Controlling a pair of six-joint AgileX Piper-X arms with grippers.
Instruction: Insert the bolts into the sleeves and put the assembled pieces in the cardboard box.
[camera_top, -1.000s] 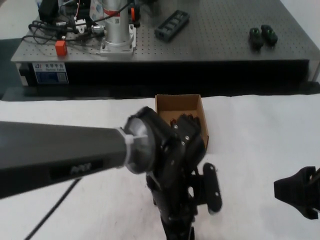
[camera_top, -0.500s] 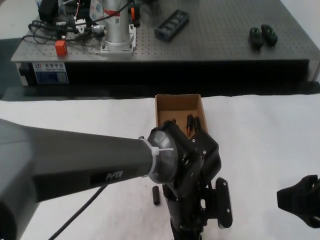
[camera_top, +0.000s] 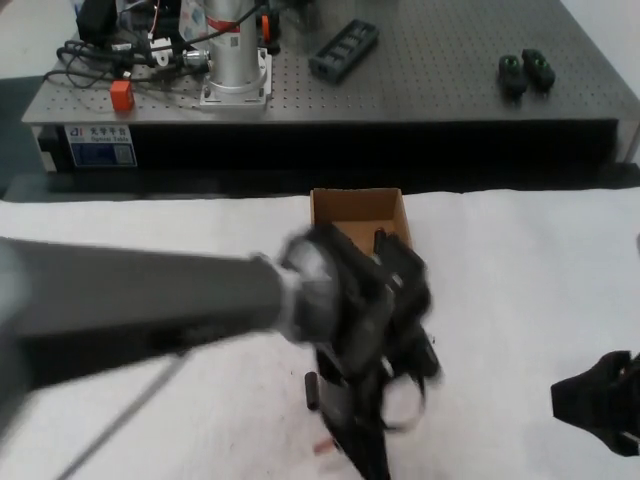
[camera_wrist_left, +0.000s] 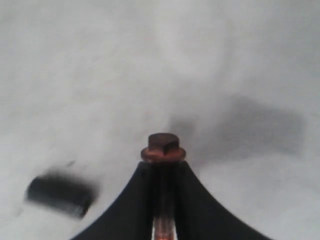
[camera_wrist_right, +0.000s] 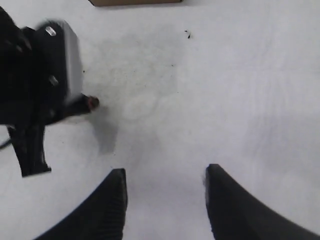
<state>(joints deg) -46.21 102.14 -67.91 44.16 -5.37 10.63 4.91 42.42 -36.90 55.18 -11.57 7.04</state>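
Now carrying bolt toward sleeve.
Holds bolt (camera_wrist_left: 163, 148) clamped in left tool (camera_wrist_left: 163, 167), shank lengthwise in the grip, head jutting past the tips. Finds sleeve (camera_top: 312, 390) lying on the tabletop (camera_top: 520, 280) near the head, off to one side, long axis roughly crosswise to the bolt's, short of the box (camera_top: 357, 205). Keeps right tool (camera_wrist_right: 165, 200) parted and bare, well apart from sleeve, so leaves left arm nearer. Against half a second ago: shifts left wrist, blurred with motion, a little toward box; leaves sleeve unmoved.
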